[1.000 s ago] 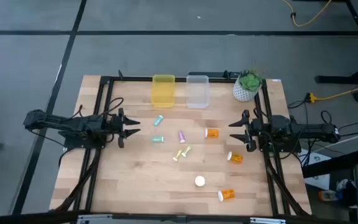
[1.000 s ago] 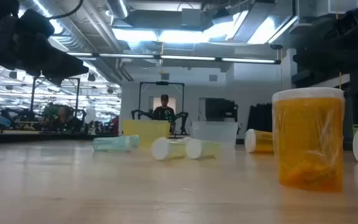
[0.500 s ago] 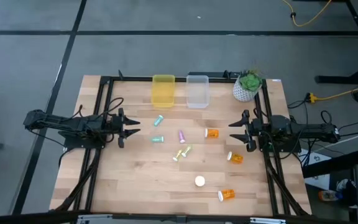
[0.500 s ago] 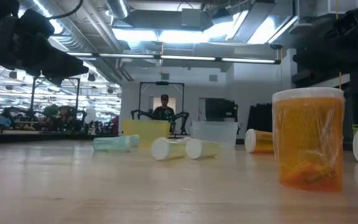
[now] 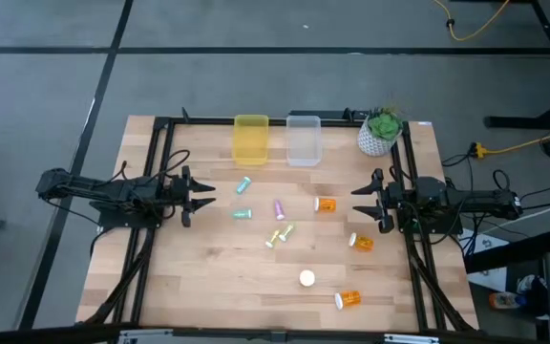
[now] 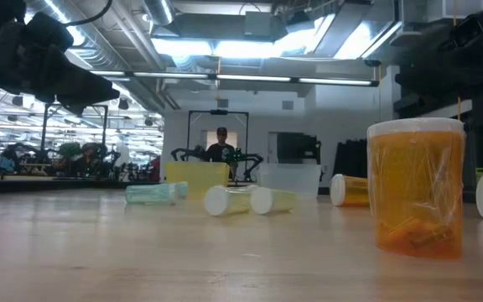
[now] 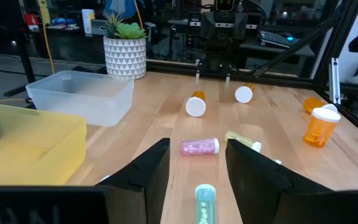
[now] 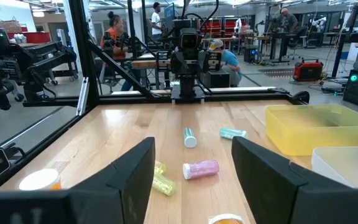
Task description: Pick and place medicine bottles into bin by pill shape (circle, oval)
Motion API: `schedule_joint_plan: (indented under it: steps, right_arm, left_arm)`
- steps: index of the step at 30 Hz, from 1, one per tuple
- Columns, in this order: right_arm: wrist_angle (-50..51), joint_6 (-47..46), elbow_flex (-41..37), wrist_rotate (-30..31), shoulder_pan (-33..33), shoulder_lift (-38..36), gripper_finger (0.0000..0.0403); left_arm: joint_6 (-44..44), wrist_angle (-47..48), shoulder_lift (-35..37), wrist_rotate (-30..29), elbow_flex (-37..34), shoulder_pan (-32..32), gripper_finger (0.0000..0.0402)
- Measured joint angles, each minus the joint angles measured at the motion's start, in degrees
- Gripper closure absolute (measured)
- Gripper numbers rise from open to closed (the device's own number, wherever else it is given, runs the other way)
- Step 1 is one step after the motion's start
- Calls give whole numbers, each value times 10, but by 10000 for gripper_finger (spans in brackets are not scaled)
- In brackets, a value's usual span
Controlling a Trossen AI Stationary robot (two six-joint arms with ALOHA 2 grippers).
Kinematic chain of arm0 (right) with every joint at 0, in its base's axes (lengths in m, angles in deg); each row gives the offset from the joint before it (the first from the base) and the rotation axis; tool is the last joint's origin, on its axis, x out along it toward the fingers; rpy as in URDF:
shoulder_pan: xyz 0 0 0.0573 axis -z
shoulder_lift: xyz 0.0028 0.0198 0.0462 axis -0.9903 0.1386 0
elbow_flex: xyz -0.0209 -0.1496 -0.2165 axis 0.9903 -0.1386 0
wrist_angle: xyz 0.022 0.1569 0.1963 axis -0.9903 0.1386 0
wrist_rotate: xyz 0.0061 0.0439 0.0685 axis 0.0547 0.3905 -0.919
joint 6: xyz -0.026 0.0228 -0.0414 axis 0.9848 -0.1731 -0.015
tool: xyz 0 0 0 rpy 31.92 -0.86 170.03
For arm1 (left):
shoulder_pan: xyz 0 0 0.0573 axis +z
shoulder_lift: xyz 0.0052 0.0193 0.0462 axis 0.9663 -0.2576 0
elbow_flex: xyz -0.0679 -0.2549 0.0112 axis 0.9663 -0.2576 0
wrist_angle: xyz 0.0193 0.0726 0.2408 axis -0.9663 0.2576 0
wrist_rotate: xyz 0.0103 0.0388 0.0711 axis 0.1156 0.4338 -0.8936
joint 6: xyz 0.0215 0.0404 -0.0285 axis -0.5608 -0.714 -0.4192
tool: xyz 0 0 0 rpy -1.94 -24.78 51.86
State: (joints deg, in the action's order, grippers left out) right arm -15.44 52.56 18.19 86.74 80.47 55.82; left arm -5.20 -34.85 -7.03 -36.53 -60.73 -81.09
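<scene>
Several medicine bottles lie on the wooden table between the arms: two teal ones [image 5: 244, 183] [image 5: 243, 214], a purple one [image 5: 279, 208], yellow-green ones [image 5: 277, 236], and orange ones lying down [image 5: 326, 204] [image 5: 362, 243] [image 5: 349, 299]. One orange bottle [image 5: 306, 278] stands upright and looms close in the low view [image 6: 415, 197]. My left gripper [image 5: 206, 194] is open and empty at the table's left, level with the teal bottles. My right gripper [image 5: 359, 203] is open and empty at the right, beside the orange bottles. The purple bottle [image 7: 199, 147] lies ahead of the left fingers [image 7: 151, 171].
A yellow bin [image 5: 250, 139] and a clear bin [image 5: 303, 139] stand side by side at the back edge. A green plant in a white pot [image 5: 381, 132] stands at the back right corner. Black frame rails run along both table sides. People stand in the room beyond.
</scene>
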Motion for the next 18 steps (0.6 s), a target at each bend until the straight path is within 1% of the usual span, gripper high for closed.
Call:
schedule_joint_plan:
  steps: [13,15,18]
  right_arm:
    - [-6,-3,0,0,0,0,186]
    - [-14,-32,0,0,0,0,186]
    - [-21,-105,0,0,0,0,186]
  left_arm:
    - [0,0,0,0,0,0,253]
    - [0,0,0,0,0,0,253]
    - [0,0,0,0,0,0,253]
